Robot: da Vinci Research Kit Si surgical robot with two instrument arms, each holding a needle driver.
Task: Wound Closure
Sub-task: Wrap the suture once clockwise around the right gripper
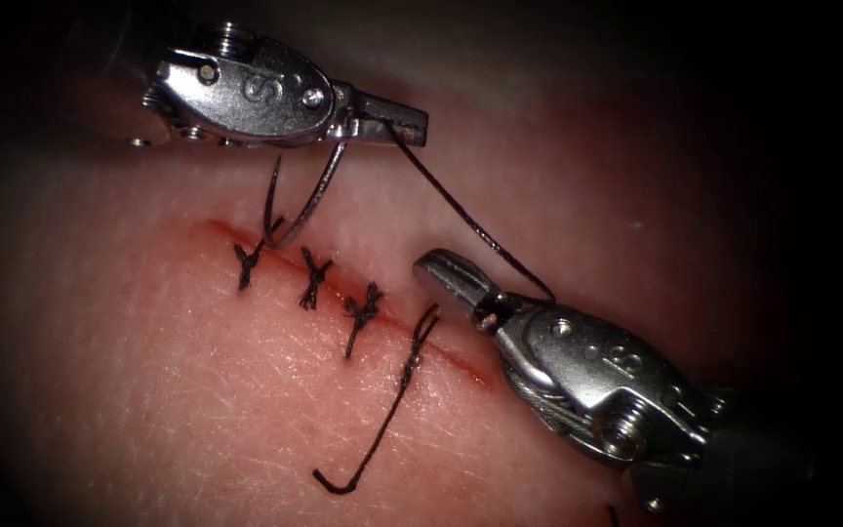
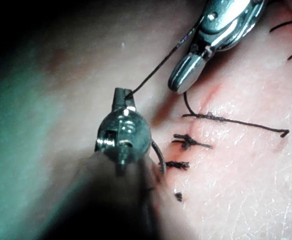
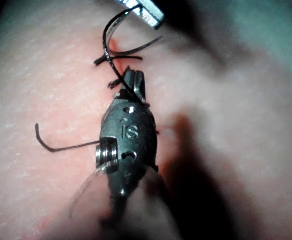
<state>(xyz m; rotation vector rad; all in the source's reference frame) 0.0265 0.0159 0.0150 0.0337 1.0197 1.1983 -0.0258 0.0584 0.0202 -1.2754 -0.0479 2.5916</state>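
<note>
My left tool (image 1: 420,125) is at the upper left, above the cut (image 1: 461,366), its jaws shut on the tail end of the curved needle (image 1: 314,200). The needle hangs free, its point close over the tissue (image 1: 197,410) by the leftmost knot, not in it. The thread (image 1: 470,224) runs slack from the left jaws to my right tool (image 1: 433,265), which lies low on the right of the cut. It crosses the base of the right jaws, which look shut with nothing gripped. In the right wrist view the thread (image 3: 108,55) curls around the right tool (image 3: 134,75).
Three tied knots (image 1: 314,278) sit along the left part of the cut. A fourth stitch (image 1: 417,342) crosses it beside the right tool, and its loose tail (image 1: 363,459) trails down over the tissue. Red fluid lines the cut.
</note>
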